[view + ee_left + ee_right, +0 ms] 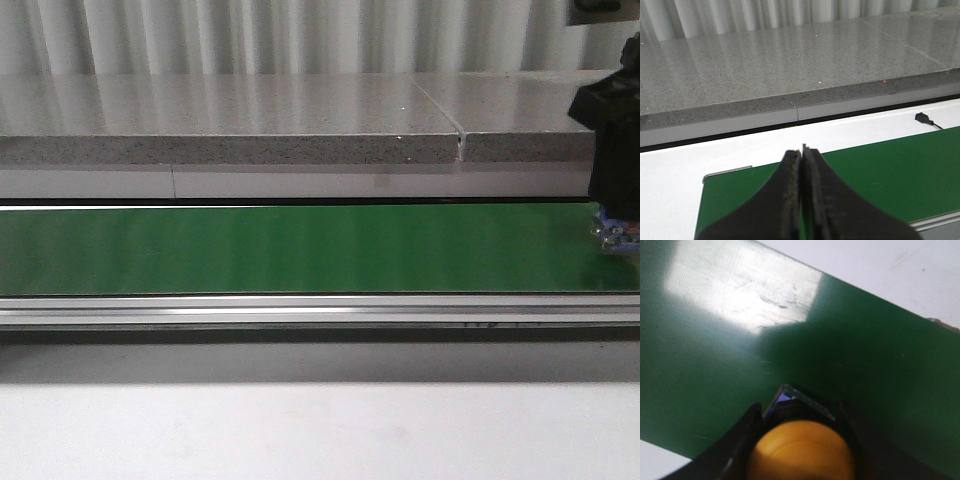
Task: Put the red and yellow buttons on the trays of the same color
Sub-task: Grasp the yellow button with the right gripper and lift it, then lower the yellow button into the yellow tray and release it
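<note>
The yellow button (801,450) sits between the two dark fingers of the right gripper (800,440), its domed cap filling the gap and a clear square base corner poking out ahead of it; the fingers are closed against its sides. In the front view this gripper (615,232) hangs at the far right end of the green belt (300,248), low over the surface, with a bluish, clear piece showing at its tip.

The left gripper (802,200) has its fingers pressed together with nothing between them, above the belt's (880,175) end near a white tabletop (675,175).

The belt is long and bare across its visible length, bordered in front by a metal rail (300,310) and behind by a speckled grey stone ledge (230,120).

The belt is smooth, finely woven and glossy, throwing back a bright glare patch; the button's cap is rounded and shiny.
</note>
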Robot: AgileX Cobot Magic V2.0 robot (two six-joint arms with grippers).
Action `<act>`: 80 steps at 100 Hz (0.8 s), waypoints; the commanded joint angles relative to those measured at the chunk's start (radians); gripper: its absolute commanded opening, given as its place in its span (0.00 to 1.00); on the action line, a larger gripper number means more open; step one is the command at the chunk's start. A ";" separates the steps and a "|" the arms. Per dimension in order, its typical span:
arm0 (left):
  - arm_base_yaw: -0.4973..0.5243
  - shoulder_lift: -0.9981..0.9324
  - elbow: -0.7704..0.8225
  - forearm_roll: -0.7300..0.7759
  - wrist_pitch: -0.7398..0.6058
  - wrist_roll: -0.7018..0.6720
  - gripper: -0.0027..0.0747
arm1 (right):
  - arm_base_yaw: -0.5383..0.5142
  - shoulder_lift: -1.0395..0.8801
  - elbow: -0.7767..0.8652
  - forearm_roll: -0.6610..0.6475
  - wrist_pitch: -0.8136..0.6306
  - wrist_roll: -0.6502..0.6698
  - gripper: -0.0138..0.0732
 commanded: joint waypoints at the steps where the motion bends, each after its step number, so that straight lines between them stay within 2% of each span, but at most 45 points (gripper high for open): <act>1: -0.007 0.006 -0.029 -0.021 -0.072 -0.002 0.01 | -0.025 -0.069 -0.072 0.002 0.033 0.018 0.25; 12: -0.007 0.006 -0.029 -0.021 -0.072 -0.002 0.01 | -0.073 -0.118 -0.107 -0.002 0.089 0.050 0.25; 24: -0.007 0.006 -0.029 -0.021 -0.072 -0.002 0.01 | -0.176 -0.184 -0.111 -0.030 0.114 0.121 0.25; 49: -0.007 0.006 -0.029 -0.021 -0.072 -0.002 0.01 | -0.502 -0.245 -0.106 -0.136 0.165 0.198 0.25; 65: -0.007 0.006 -0.029 -0.021 -0.072 -0.002 0.01 | -0.676 -0.244 -0.051 -0.136 0.076 0.249 0.25; 80: -0.007 0.006 -0.029 -0.021 -0.072 -0.002 0.01 | -0.761 -0.241 0.012 -0.136 -0.024 0.289 0.25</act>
